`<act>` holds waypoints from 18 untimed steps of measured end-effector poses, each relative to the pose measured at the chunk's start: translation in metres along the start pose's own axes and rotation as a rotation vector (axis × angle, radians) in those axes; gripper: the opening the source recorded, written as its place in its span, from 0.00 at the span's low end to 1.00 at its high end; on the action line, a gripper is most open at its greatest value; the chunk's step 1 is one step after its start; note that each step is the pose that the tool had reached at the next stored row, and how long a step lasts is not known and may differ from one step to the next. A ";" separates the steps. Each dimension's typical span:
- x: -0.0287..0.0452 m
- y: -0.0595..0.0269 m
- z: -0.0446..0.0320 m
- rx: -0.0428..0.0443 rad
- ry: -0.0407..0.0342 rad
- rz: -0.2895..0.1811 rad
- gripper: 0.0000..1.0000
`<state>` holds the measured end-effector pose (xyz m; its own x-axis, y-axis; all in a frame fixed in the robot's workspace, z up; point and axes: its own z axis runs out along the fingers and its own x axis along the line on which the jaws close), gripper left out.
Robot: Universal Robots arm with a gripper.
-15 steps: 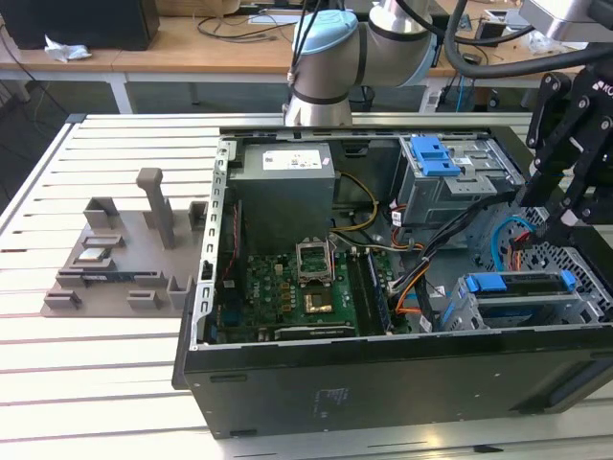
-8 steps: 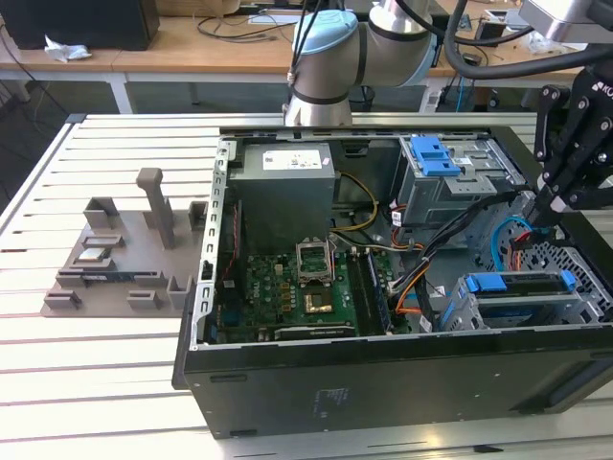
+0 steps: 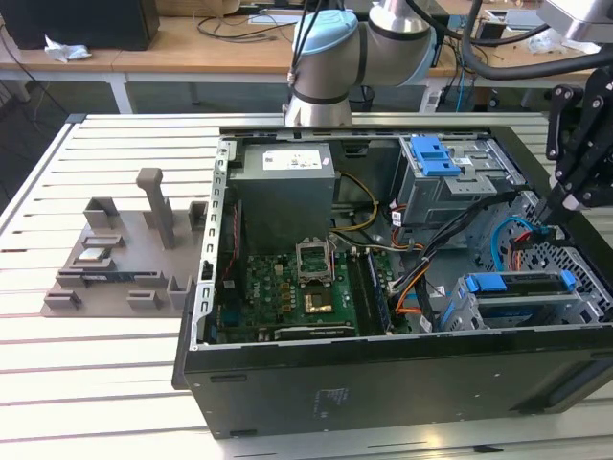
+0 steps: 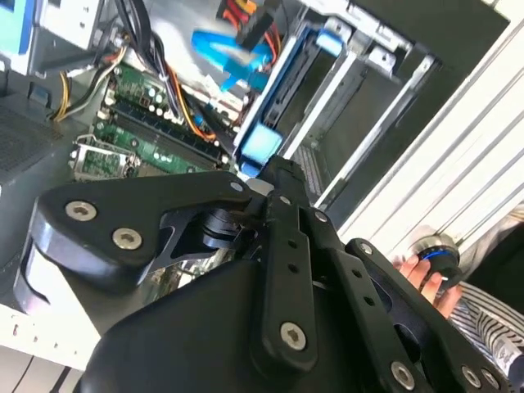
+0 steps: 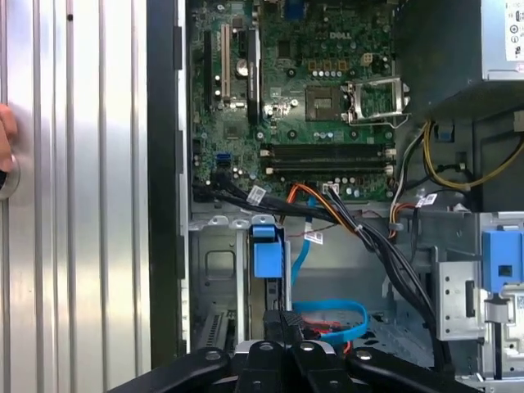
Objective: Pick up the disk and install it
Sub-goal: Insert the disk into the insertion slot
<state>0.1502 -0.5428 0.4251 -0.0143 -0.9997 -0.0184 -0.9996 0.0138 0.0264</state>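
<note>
The hand (image 5: pixel 282 318), narrowed shut, hung just beside the disk (image 5: pixel 266 255), seated edgewise in its bay (image 5: pixel 217 274), long axis pointing toward the motherboard (image 5: pixel 327 82); contact seemed absent.

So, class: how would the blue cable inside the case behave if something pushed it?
The blue cable probably flops aside: it is a thin flat ribbon lying in a loose loop. Likely light for its length. It could snag on the wires bundled beside it.
</note>
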 end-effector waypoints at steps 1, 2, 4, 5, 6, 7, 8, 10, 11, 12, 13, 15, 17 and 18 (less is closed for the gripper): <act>-0.0018 -0.0053 0.0001 -0.0010 0.0005 0.000 0.11; -0.0029 -0.0087 0.0003 -0.0017 0.0007 0.000 0.11; -0.0049 -0.0160 0.0006 -0.0029 0.0012 0.000 0.11; -0.0073 -0.0260 0.0010 -0.0040 0.0014 0.000 0.11; -0.0084 -0.0306 0.0018 -0.0048 0.0017 0.000 0.11; -0.0089 -0.0328 0.0025 -0.0051 0.0026 0.000 0.11; -0.0093 -0.0348 0.0037 -0.0054 0.0033 0.000 0.11; -0.0097 -0.0387 0.0076 -0.0062 0.0041 0.000 0.11; -0.0097 -0.0394 0.0095 -0.0064 0.0040 0.000 0.11; -0.0096 -0.0396 0.0113 -0.0065 0.0039 0.000 0.11; -0.0096 -0.0397 0.0133 -0.0065 0.0039 0.000 0.11; -0.0096 -0.0398 0.0165 -0.0066 0.0040 0.000 0.11; -0.0095 -0.0399 0.0171 -0.0066 0.0042 0.000 0.11; -0.0095 -0.0399 0.0171 -0.0066 0.0040 0.000 0.11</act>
<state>0.1898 -0.5335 0.4071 -0.0143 -0.9998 -0.0144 -0.9994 0.0138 0.0330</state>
